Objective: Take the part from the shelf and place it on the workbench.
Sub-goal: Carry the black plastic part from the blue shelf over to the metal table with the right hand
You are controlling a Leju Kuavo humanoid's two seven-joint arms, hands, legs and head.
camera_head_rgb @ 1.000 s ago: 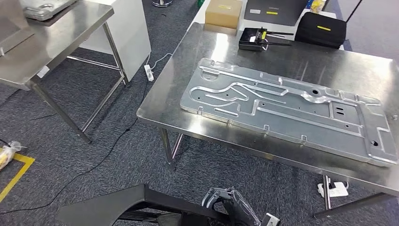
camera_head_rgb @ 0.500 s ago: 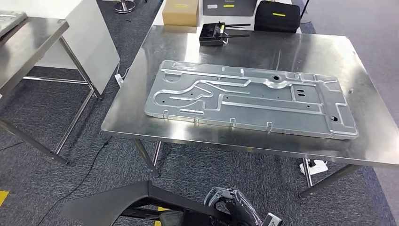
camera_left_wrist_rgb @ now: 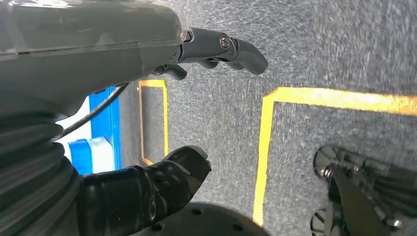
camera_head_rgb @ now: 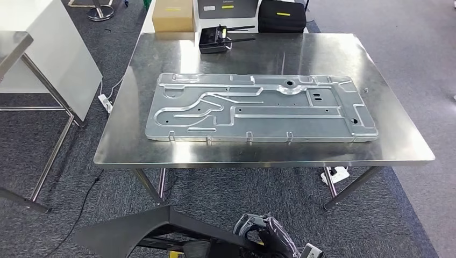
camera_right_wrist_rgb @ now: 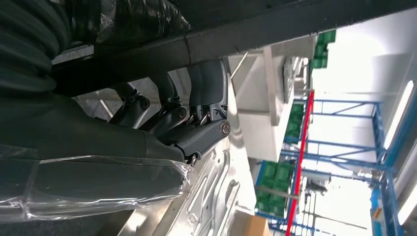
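Observation:
The part [camera_head_rgb: 134,232] is a dark flat piece with a bar, low in the head view in front of my body. My right hand [camera_head_rgb: 266,236] grips it; in the right wrist view its fingers [camera_right_wrist_rgb: 204,125] curl under the dark bar [camera_right_wrist_rgb: 275,29]. The steel workbench [camera_head_rgb: 400,146] stands straight ahead, beyond the part. A large stamped silver panel [camera_head_rgb: 258,107] lies across its middle. My left hand [camera_left_wrist_rgb: 113,59] hangs over the carpet, fingers and thumb [camera_left_wrist_rgb: 157,184] apart, holding nothing.
A black controller with antennas [camera_head_rgb: 215,38] lies at the bench's far edge, with a cardboard box [camera_head_rgb: 173,15] and black case [camera_head_rgb: 282,15] behind it. A white cabinet [camera_head_rgb: 51,54] and another table's leg [camera_head_rgb: 51,153] stand left. Yellow tape lines [camera_left_wrist_rgb: 265,147] mark the floor.
The camera has turned: the workbench has swung from the upper right to squarely ahead. My right hand still holds the part in the same spot of the picture.

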